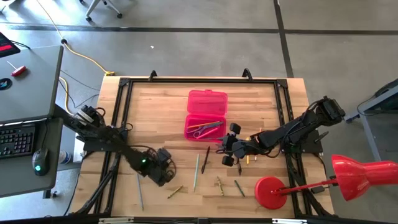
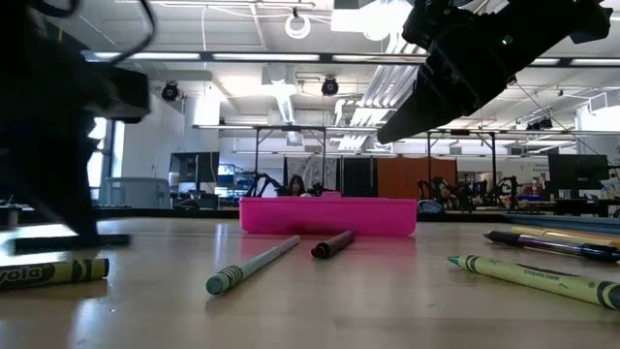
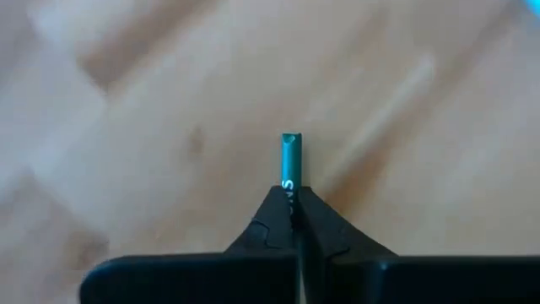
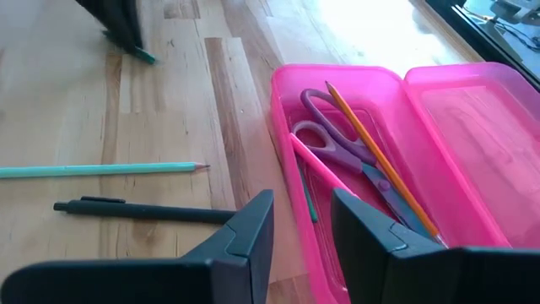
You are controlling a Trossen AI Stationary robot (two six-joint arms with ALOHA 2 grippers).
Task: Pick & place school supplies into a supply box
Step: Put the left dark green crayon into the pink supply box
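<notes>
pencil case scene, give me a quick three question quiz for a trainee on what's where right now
1. True or false: the pink pencil case lies open with purple scissors and an orange pencil inside.
2. What is the left claw shut on? A) a teal marker B) a black pen C) the scissors
3. Fill in: the right claw hangs with its fingers ____ beside the case, above the black pen.

Key:
1. True. The lid is folded back.
2. A. The teal marker sticks out between the closed fingers in the left wrist view.
3. Open. Nothing sits between them.
</notes>
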